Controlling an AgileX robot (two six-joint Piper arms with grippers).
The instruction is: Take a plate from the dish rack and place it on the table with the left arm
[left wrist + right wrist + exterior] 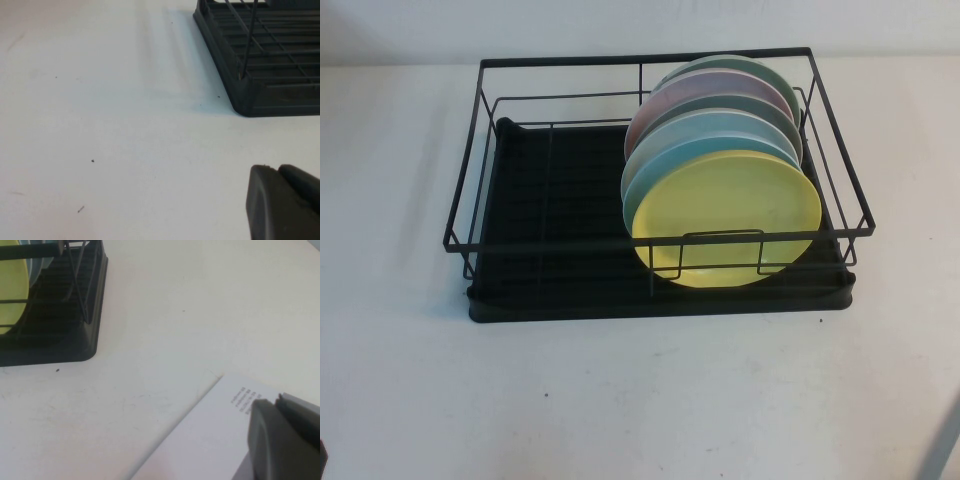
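Yellow plate (725,217) stands on edge at front of stack, 3 o'clock in rack (490,150), easy to reach. Left gripper (285,202) low over table (640,400) near rack's 7 o'clock corner, right gripper (285,440) near 5 o'clock; both closed and empty.

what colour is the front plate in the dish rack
Plain yellow: the plate at the front of the dish rack, clearest in the high view.

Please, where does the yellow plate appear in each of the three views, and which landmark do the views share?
High view: the yellow plate stands frontmost in the stack, in the right half of the dish rack.
Left wrist view: not in it; only a rack corner and the left gripper.
Right wrist view: a yellow sliver at the picture's edge, away from the right gripper.
Shared landmark: the dish rack's black tray base.
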